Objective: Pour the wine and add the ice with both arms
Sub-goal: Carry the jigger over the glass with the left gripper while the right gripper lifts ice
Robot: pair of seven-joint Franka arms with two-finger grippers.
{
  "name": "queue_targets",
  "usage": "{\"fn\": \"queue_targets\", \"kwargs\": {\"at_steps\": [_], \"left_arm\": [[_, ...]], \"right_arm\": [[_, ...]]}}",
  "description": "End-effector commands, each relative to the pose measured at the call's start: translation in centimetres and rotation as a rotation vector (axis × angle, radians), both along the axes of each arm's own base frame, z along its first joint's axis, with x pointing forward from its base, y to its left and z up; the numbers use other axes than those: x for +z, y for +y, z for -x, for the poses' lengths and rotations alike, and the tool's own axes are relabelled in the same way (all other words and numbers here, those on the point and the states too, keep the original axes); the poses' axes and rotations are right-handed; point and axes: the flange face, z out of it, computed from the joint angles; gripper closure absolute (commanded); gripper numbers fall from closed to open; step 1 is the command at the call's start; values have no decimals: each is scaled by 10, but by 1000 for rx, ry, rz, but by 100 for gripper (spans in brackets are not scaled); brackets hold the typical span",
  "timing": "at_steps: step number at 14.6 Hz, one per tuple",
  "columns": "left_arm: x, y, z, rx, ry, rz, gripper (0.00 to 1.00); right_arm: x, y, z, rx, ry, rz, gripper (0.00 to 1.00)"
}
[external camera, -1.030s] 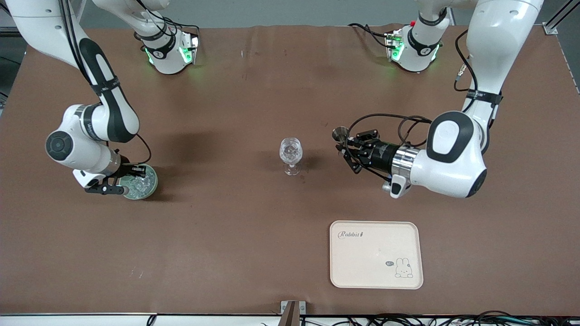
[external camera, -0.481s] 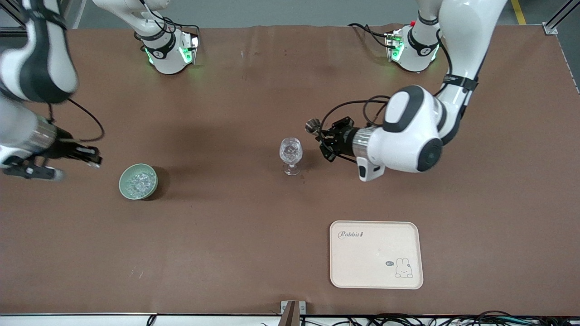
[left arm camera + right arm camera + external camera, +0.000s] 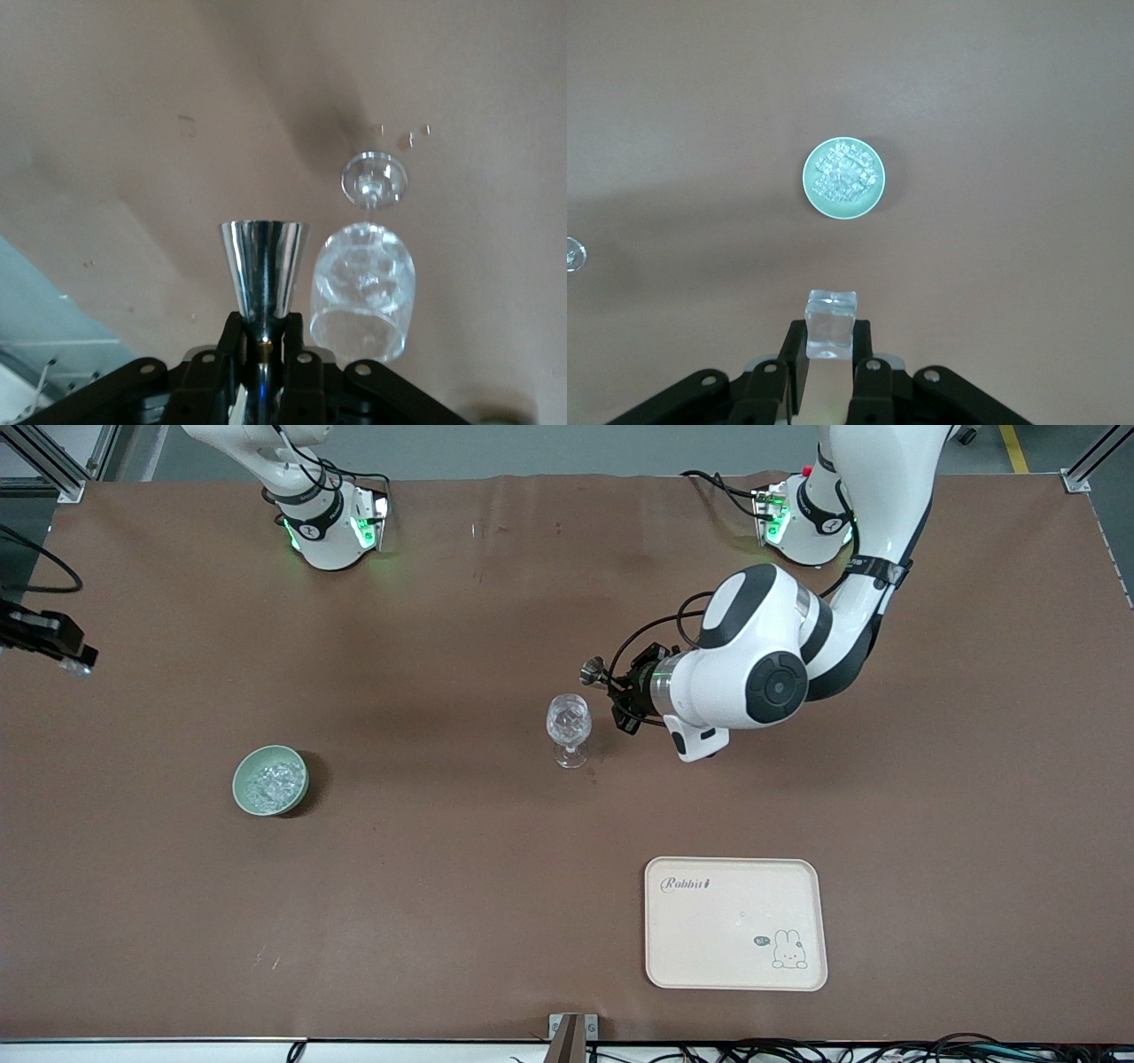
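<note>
Holding one clear ice cube (image 3: 830,322), right gripper (image 3: 829,352) hangs over bowl (image 3: 843,179) of glittering ice (image 3: 846,173); left gripper (image 3: 263,341) clamps one steel jigger (image 3: 262,274) beside one glass (image 3: 365,285).

You are looking at a robotics lab, not a home or a bar. 2 white arms (image 3: 753,682) are bolted by their bases (image 3: 332,531) to a big table (image 3: 443,886) under a plain brown cover, with green lights glowing on the bases. Aluminium framing (image 3: 53,465) stands at the table's corners, grey floor with a yellow line (image 3: 1014,447) shows past it, and a tangle of cables (image 3: 842,1052) runs along the table's edge nearest the front camera.
</note>
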Motion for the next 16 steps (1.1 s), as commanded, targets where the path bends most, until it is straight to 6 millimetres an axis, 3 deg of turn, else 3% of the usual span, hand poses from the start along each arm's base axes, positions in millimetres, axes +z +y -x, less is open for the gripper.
{"fn": "queue_targets", "kwargs": {"at_steps": [1,11,16], "left_arm": [[8,-19,12,9,-24,-44,100],[7,-33,1,134,-99,-166,100],[4,-48,9,145,-148,-245,100]], "right_arm": [[14,1,5,1,8,9,100],[16,-1,4,29,-13,32,100],[16,-2,4,30,-11,34,100]]}}
